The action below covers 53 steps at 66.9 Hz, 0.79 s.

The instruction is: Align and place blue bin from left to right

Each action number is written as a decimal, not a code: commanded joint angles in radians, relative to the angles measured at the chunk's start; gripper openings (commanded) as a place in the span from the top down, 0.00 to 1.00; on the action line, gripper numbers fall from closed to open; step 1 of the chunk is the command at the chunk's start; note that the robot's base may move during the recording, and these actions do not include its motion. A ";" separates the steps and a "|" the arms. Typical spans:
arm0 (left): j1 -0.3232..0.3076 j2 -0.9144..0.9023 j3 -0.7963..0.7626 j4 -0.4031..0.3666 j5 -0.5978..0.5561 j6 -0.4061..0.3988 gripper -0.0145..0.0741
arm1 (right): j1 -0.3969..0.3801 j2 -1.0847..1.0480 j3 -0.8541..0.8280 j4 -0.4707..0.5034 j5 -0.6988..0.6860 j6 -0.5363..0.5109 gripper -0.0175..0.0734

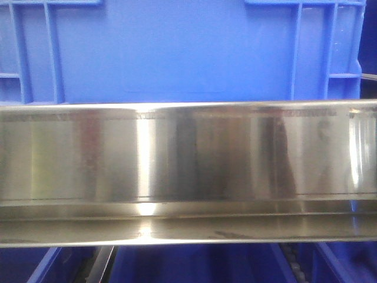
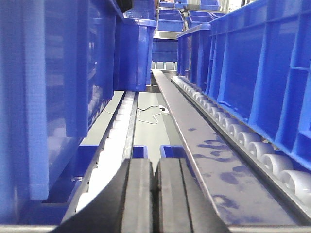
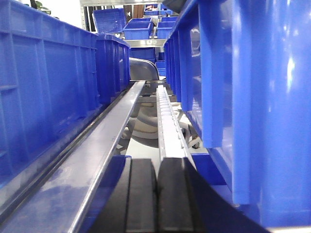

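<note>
The blue bin [image 1: 177,47] fills the top of the front view, its smooth wall and corner ribs standing just behind a steel rack rail [image 1: 188,153]. Neither gripper shows in that view. In the left wrist view my left gripper [image 2: 155,194] is shut with nothing in it. It sits low in a gap, with a blue bin wall [image 2: 48,97] close on its left. In the right wrist view my right gripper [image 3: 158,194] is also shut and empty, and a blue bin wall [image 3: 252,97] stands close on its right. I cannot tell which of these walls belong to the front-view bin.
A flat steel divider [image 2: 209,160] and a roller track [image 2: 252,145] carrying more blue bins [image 2: 272,68] run right of the left gripper. A steel rail [image 3: 97,160] and a row of bins [image 3: 48,87] run left of the right gripper. A white roller strip [image 3: 167,126] lies ahead.
</note>
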 commanded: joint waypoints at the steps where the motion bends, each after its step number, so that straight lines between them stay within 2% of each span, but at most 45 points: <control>1: -0.006 -0.003 -0.003 -0.002 0.001 0.001 0.96 | 0.003 -0.002 0.000 -0.005 -0.020 -0.007 0.88; 19: -0.006 -0.003 -0.003 -0.002 -0.033 0.001 0.96 | 0.003 -0.002 0.000 -0.005 -0.020 -0.007 0.88; 37: -0.006 -0.003 -0.003 -0.002 -0.134 0.001 0.96 | 0.003 -0.002 0.000 -0.005 -0.020 -0.007 0.88; 53: -0.006 -0.003 -0.003 -0.002 -0.184 0.001 0.96 | 0.003 -0.002 0.000 -0.005 -0.097 -0.007 0.88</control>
